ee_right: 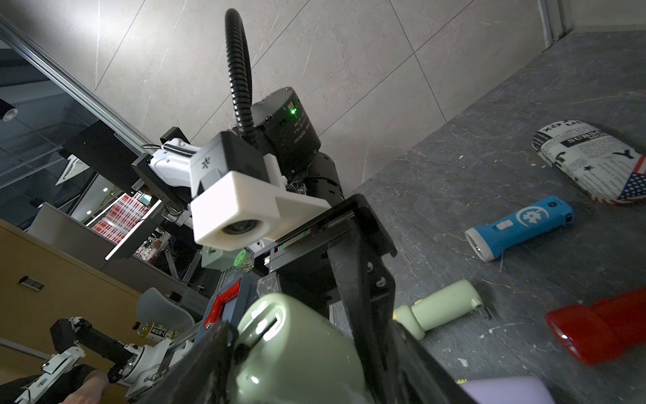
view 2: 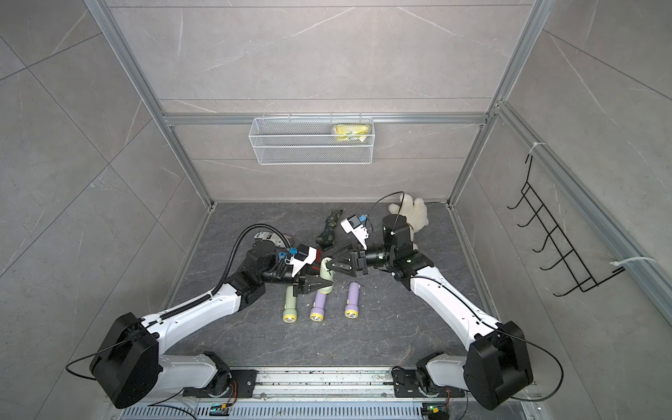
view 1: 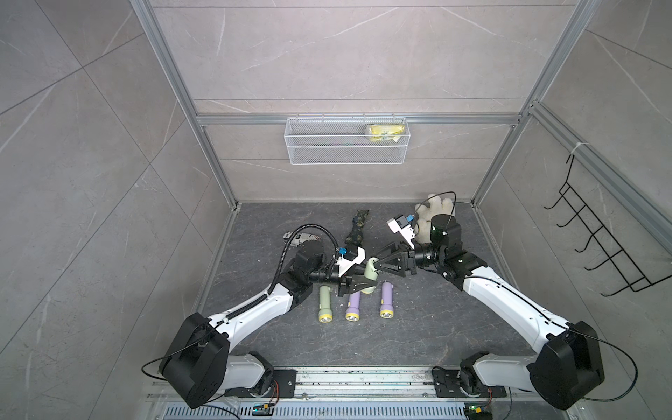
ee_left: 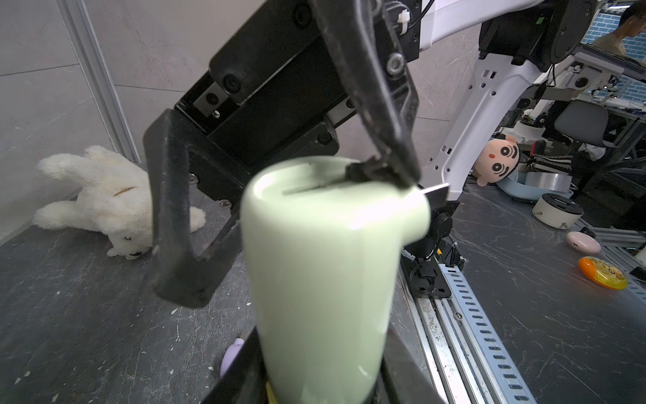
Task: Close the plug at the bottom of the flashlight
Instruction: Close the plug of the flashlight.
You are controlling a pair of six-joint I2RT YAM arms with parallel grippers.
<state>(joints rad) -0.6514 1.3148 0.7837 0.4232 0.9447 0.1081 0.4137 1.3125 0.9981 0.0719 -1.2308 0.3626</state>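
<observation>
A pale green flashlight (ee_left: 325,266) blurs close to the left wrist lens, head end cut off by the edge; from above, the left tool (view 1: 367,283) hides its middle.

Dark grey stone-look tabletop (view 1: 418,327), small white specks on it. Row near my side, lenses facing the near edge: green flashlight (view 1: 324,303) on the left, purple flashlight (view 1: 353,307) just beside it, second purple flashlight (view 1: 386,301) further right, apart. Farther back: camo pouch (view 1: 358,227) lying flat mid-table, newspaper-print case (view 1: 307,238) to the left, white plush toy (view 1: 436,209) in the far right corner. My right wrist view also shows a blue flashlight (ee_right: 521,227) near the case and a red flashlight (ee_right: 601,332), both lying flat.
</observation>
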